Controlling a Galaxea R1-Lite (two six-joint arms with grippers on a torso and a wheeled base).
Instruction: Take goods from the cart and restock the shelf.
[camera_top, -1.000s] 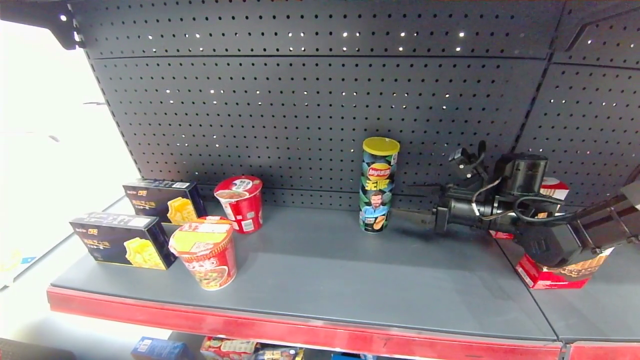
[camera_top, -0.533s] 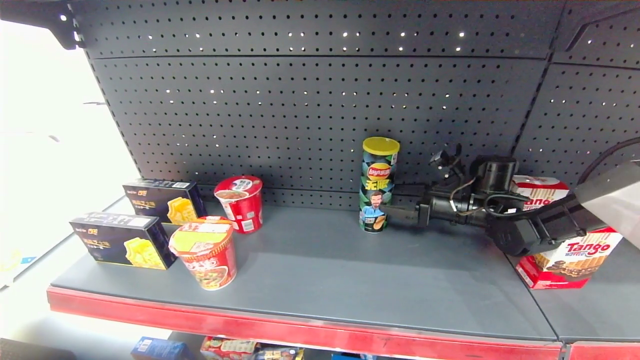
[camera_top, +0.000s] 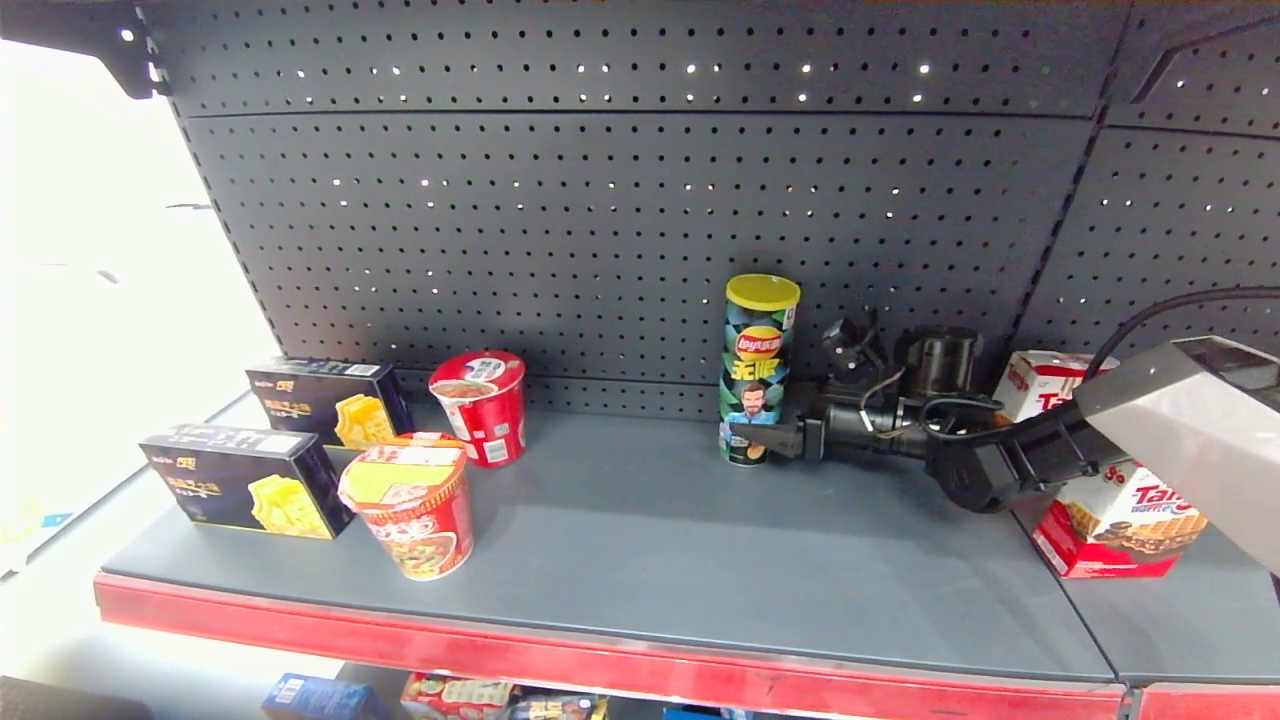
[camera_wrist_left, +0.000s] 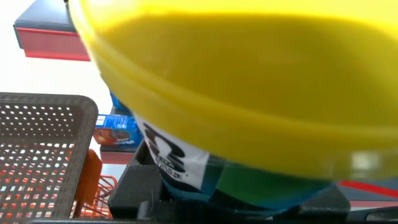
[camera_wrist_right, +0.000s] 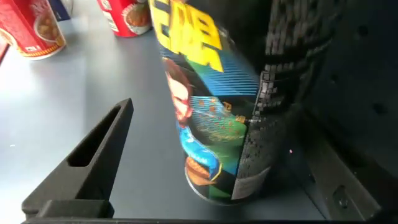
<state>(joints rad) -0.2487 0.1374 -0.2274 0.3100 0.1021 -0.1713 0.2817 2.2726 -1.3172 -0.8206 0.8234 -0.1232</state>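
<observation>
A tall chip can (camera_top: 760, 350) with a yellow lid stands upright near the back of the grey shelf (camera_top: 650, 560). My right gripper (camera_top: 762, 438) comes in low from the right and is open around the can's lower part. In the right wrist view one black finger (camera_wrist_right: 93, 155) stands clear of the can (camera_wrist_right: 211, 124), while the other is at the right, beside it. In the left wrist view a second yellow-lidded chip can (camera_wrist_left: 236, 81) sits very close to the camera, and my left gripper (camera_wrist_left: 236, 208) is shut on it.
Two red noodle cups (camera_top: 410, 510) (camera_top: 480, 405) and two dark boxes (camera_top: 245, 480) (camera_top: 325, 400) stand at the shelf's left. Red-and-white wafer boxes (camera_top: 1120, 520) sit under my right arm. The pegboard wall (camera_top: 600, 230) backs the shelf. A brown basket (camera_wrist_left: 43, 155) is beside my left gripper.
My right arm has slid left along the shelf, bringing its gripper from beside the can to around its lower part. The can has stayed put.
</observation>
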